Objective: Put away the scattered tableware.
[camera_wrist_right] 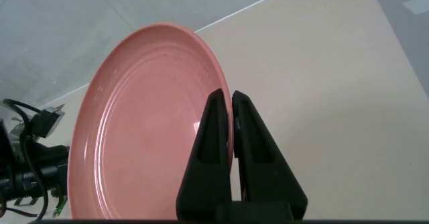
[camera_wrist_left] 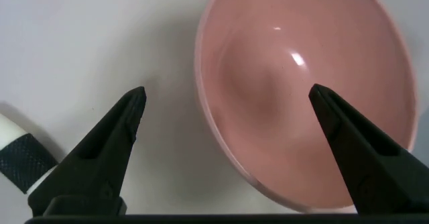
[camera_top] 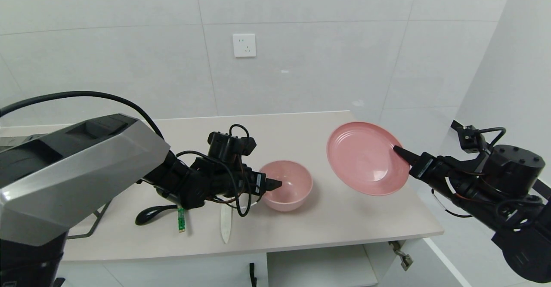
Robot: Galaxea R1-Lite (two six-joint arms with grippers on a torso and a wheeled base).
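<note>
Holding the pink plate (camera_top: 366, 158) tilted in the air, just right of the pink bowl (camera_top: 287, 184), with the right gripper (camera_top: 402, 152) pinched tight on its rim. Poised at the bowl's left rim with the left gripper (camera_wrist_left: 226, 90), jaws wide apart, one over the inside, one outside. Nearer, left of the bowl, a black spoon (camera_top: 150, 214), a green-handled utensil (camera_top: 182, 220) and a white knife (camera_top: 226, 226) lying on the counter (camera_top: 327, 226). Judged barely begun: nothing visibly stowed yet.

From the bowl (camera_top: 287, 188), open counter (camera_top: 301, 134) runs from ten to one o'clock, back to the wall. At two o'clock the plate (camera_top: 366, 158) hangs tilted in the way. At nine the left gripper (camera_wrist_left: 228, 91) blocks, and at eight a white utensil (camera_top: 226, 226) and a green utensil (camera_top: 182, 220) crowd the approach.
</note>
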